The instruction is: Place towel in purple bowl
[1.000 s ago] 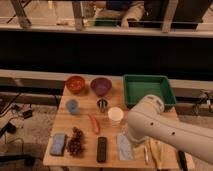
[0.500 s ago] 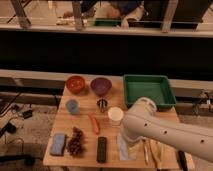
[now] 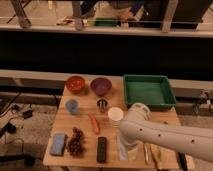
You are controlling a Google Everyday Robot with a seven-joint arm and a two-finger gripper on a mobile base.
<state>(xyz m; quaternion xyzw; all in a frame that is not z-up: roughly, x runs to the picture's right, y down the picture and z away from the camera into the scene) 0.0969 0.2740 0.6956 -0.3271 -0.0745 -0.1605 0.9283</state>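
The white arm [image 3: 165, 134] swept in from the lower right, and its bulk lay across the front right of the wooden table [image 3: 84, 120]. The gripper [image 3: 130, 149] was down at the front edge, right over the towel [image 3: 121, 148]. Wide or narrow? I could not tell, the arm covered it. Only a pale strip of the towel showed at the arm's left edge, lying flat on the table just right of a black bar [image 3: 101, 149].

The purple bowl [image 3: 101, 86] sat at the back of the table, well apart from the towel, with a red bowl [image 3: 76, 84] just beside it on the left. A green tray [image 3: 148, 77] was at the back right. Between the bowl and the towel stood a small dark metal thing [image 3: 102, 104] and a white cup [image 3: 115, 114], the cup close to the arm. A blue cup [image 3: 72, 106] stood on the left, an orange stick-like thing [image 3: 94, 124] lay mid-table, and a dark blue block [image 3: 58, 144] and a brown cluster [image 3: 75, 141] lay front left.
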